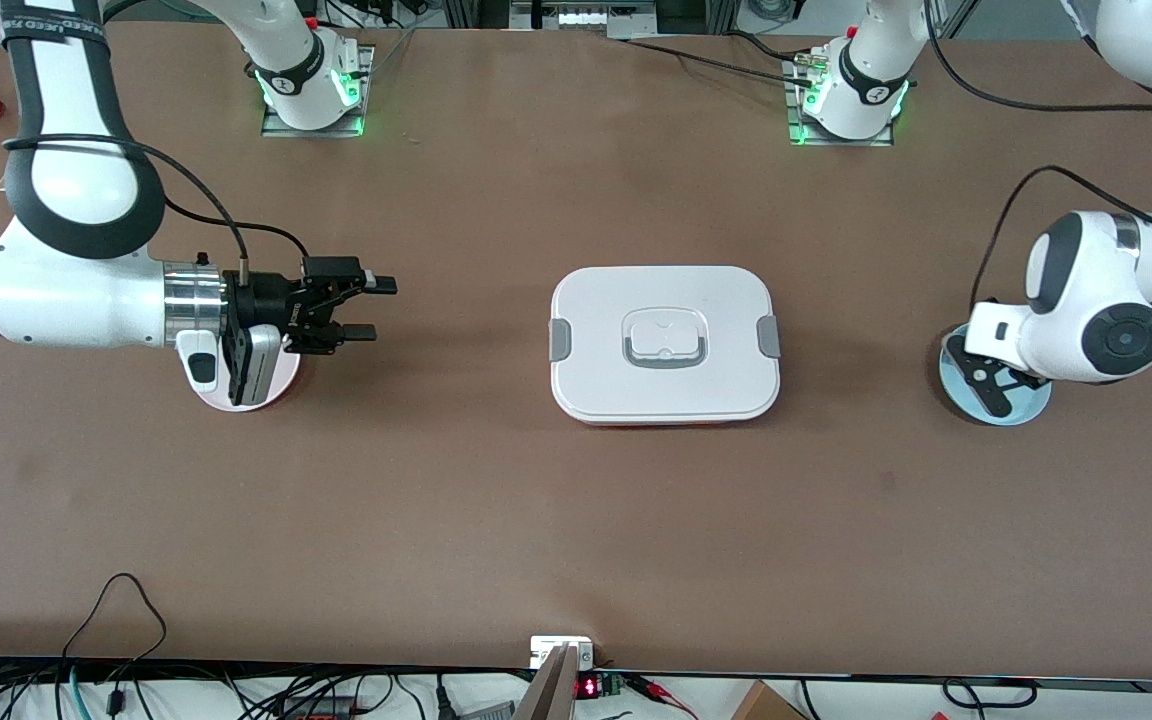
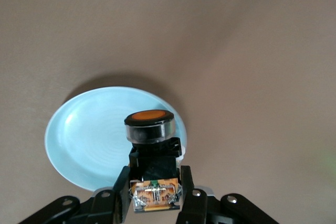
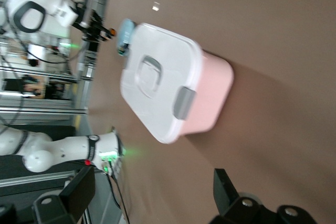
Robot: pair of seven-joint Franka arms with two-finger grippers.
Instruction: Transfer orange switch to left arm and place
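Gripping the one orange switch (image 2: 149, 129) between clenched fingers, the left gripper (image 2: 155, 195) hangs over the single blue plate (image 1: 1026, 405) at the left arm's end of the table (image 1: 576, 520). One white-lidded pink box (image 1: 665, 344), its contents unseen, sits mid-table. The right gripper (image 1: 368, 308), fingers spread and empty, waits over one pink plate (image 1: 281, 385). No writing is legible.
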